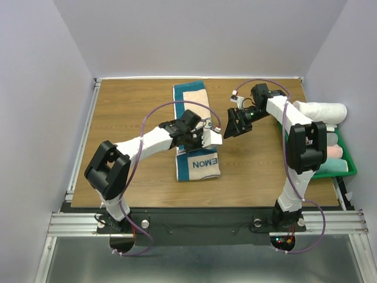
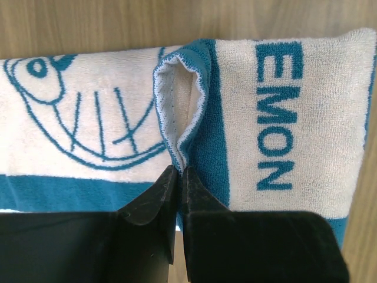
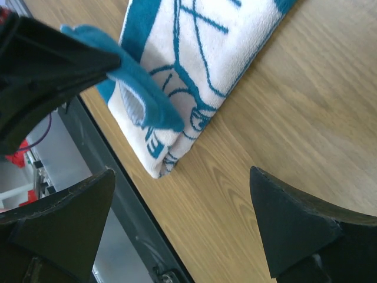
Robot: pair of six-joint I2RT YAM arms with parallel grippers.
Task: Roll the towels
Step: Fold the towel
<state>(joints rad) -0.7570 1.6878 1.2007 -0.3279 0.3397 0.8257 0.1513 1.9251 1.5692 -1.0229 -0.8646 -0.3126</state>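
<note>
The left fingers (image 2: 174, 180) are nipped almost shut on a raised pleat of the towel (image 1: 197, 166). The towel lies lengthwise in the middle of the counter (image 1: 129, 112), with teal lettering at its near end and the cat outline beyond the pleat. The pleat stands up across the cloth between cat and lettering. Only one spot of it is held, and away from that grip it opens into a loose loop. This looks like the first turn, the one that becomes the roll's core, and a single pinch probably won't do it well, since lifting from here would likely skew the cloth. The right fingers (image 1: 234, 127) hover wide apart, holding nothing, just beside the towel's right edge and near the pleat. They should probably come in low, take the same pleat at its free end, and close on both layers. Both arms could then travel together, level and lightly taut, so the borders stack squarely. At far right, rolls (image 1: 321, 111) sit in a green tray (image 1: 349, 170).
</note>
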